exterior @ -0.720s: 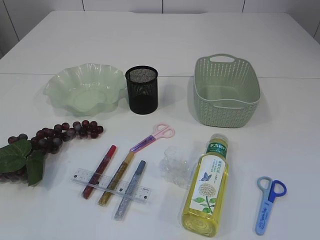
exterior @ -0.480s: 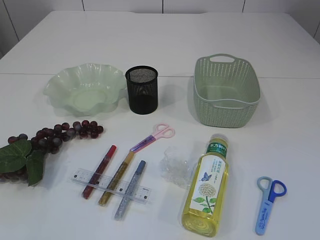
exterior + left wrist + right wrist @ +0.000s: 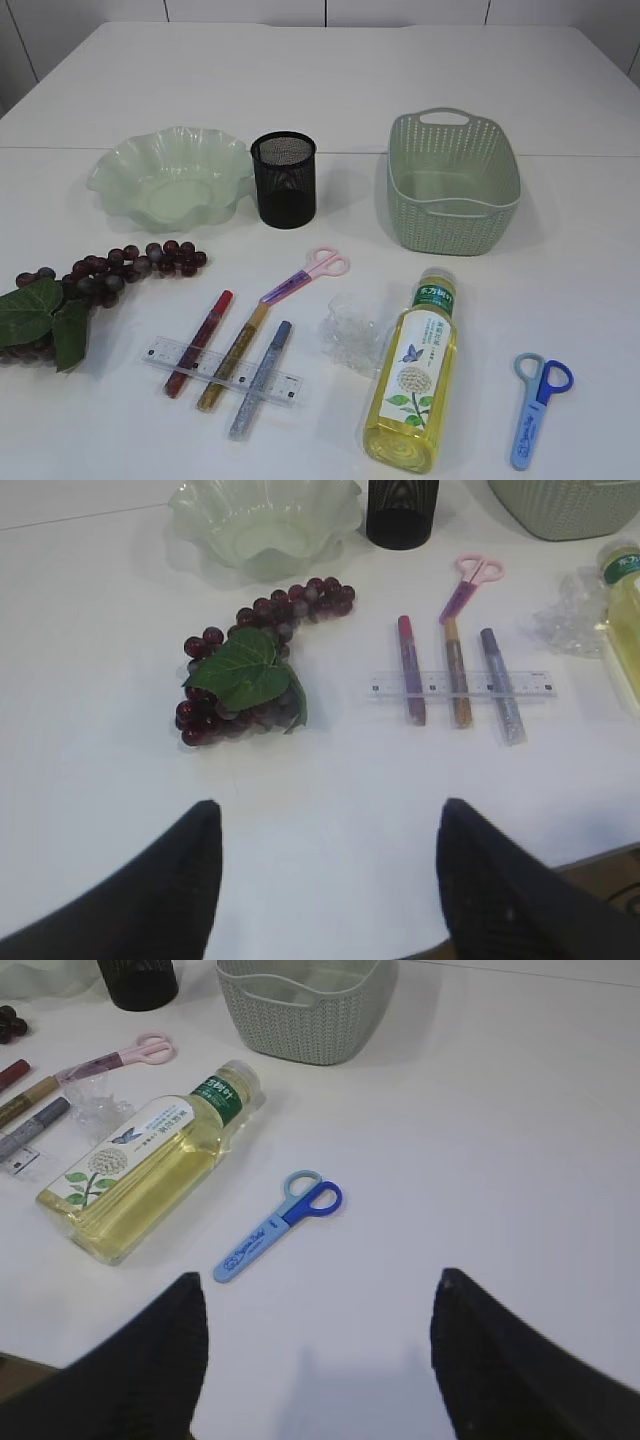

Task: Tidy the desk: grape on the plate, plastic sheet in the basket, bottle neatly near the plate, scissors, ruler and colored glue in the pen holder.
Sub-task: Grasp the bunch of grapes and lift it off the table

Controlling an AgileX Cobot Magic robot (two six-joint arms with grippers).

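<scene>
A dark grape bunch (image 3: 90,285) with green leaves lies at the left, also in the left wrist view (image 3: 250,670). A green wavy plate (image 3: 170,180), black mesh pen holder (image 3: 284,180) and green basket (image 3: 452,180) stand at the back. Pink scissors (image 3: 305,272), three glue sticks (image 3: 235,355) under a clear ruler (image 3: 222,371), a crumpled plastic sheet (image 3: 350,330), a lying yellow bottle (image 3: 412,375) and blue scissors (image 3: 535,405) are at the front. My left gripper (image 3: 330,880) and right gripper (image 3: 315,1350) are open, empty, near the table's front edge.
The white table (image 3: 330,80) reaches far behind the containers. In the right wrist view the blue scissors (image 3: 280,1222) lie just ahead of the gripper, the bottle (image 3: 150,1175) to their left. Neither gripper shows in the exterior view.
</scene>
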